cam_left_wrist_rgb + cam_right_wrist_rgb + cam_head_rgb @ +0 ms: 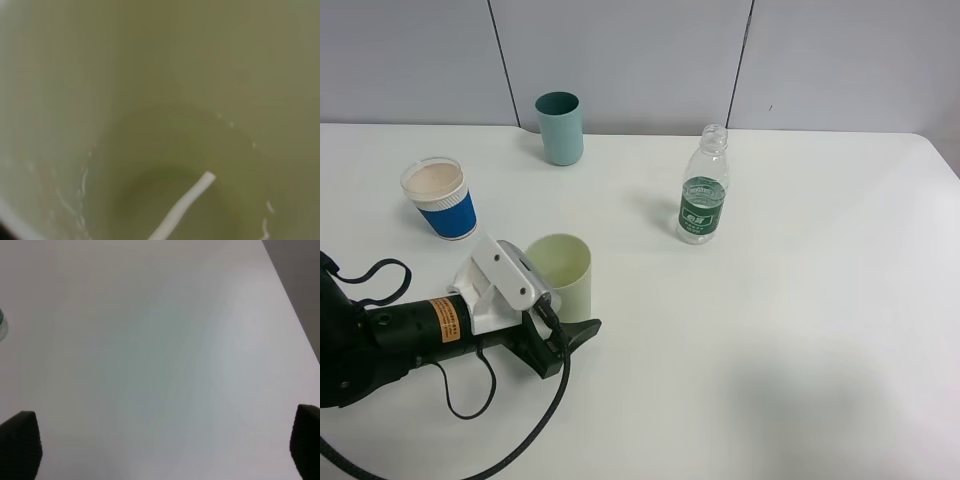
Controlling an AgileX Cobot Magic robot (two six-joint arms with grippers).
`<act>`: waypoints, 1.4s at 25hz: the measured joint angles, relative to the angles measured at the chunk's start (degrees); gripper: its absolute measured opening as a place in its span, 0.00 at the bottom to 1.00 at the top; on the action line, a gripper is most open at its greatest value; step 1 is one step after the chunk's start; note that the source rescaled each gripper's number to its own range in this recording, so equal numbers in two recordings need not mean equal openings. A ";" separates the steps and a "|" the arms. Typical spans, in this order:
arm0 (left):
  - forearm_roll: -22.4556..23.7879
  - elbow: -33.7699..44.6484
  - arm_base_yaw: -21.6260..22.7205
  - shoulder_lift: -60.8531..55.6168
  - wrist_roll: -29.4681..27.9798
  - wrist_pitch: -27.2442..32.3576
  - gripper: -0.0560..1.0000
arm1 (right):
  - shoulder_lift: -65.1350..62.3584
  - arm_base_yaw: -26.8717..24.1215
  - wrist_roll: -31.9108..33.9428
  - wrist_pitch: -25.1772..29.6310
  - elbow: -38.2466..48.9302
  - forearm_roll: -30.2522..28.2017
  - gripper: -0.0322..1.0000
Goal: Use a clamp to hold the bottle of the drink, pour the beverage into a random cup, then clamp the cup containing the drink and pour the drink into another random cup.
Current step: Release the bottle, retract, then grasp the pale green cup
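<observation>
Left hand [563,318]: we see it clasping the yellow-green cup [568,268], near the counter's [800,350] front-left.
Right hand [162,442]: wide apart, above open counter by its edge.
Bottle [703,195]: upright, well apart rightward.

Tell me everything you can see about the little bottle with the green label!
The bottle is small and clear, plastic by its look, with no cap. A dark green label with white print wraps its lower half. It stands upright on the white table, touched by nothing else. How much drink is inside cannot be told.
</observation>
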 joint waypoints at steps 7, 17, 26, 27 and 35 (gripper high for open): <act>-0.86 -1.06 0.00 0.77 0.05 -0.26 0.70 | 0.00 0.00 0.00 0.00 0.00 0.00 1.00; -1.05 -1.13 0.00 2.05 0.20 -0.53 0.07 | 0.00 0.00 0.00 0.00 0.00 0.00 1.00; -1.33 -1.13 0.00 1.68 0.20 -0.17 0.07 | 0.00 0.00 0.00 0.00 0.00 0.00 1.00; -1.64 -1.13 0.00 1.24 0.20 0.27 0.07 | 0.00 0.00 0.00 0.00 0.00 0.00 1.00; -6.17 -1.07 0.00 -7.17 -3.47 0.75 0.07 | 0.00 0.00 0.00 0.00 0.00 0.00 1.00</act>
